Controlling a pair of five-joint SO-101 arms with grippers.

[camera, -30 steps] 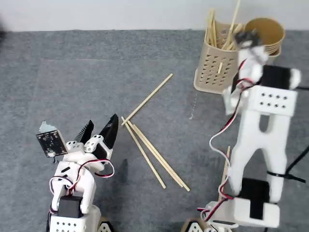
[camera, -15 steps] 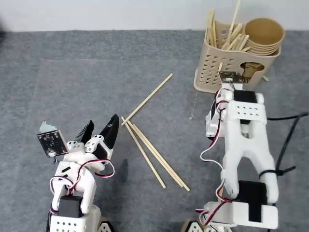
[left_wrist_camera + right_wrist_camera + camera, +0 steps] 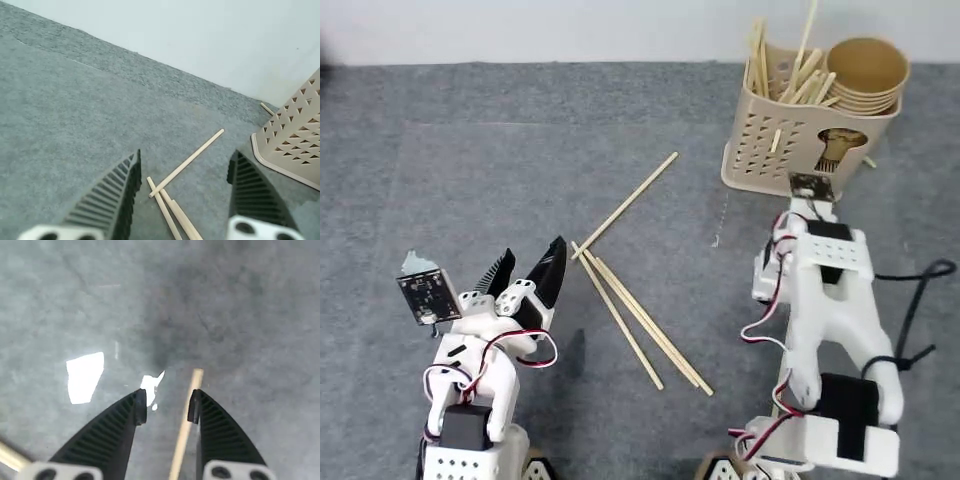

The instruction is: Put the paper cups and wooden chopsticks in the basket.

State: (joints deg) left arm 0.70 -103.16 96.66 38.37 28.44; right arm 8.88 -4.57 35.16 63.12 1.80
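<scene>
- several chopsticks (image 3: 620,320) lie slanted just ahead of the left gripper (image 3: 534,248), the nearer arm, its jaws wide apart.
- another chopstick (image 3: 184,430) runs lengthwise under the right gripper (image 3: 167,402), between its parted jaws.

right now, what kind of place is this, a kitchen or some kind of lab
Most likely a robot practice bench, not a kitchen: the left arm and right arm are white servo arms with exposed wiring, on a grey mat against a bare wall, with chopsticks and a basket as props.
</scene>
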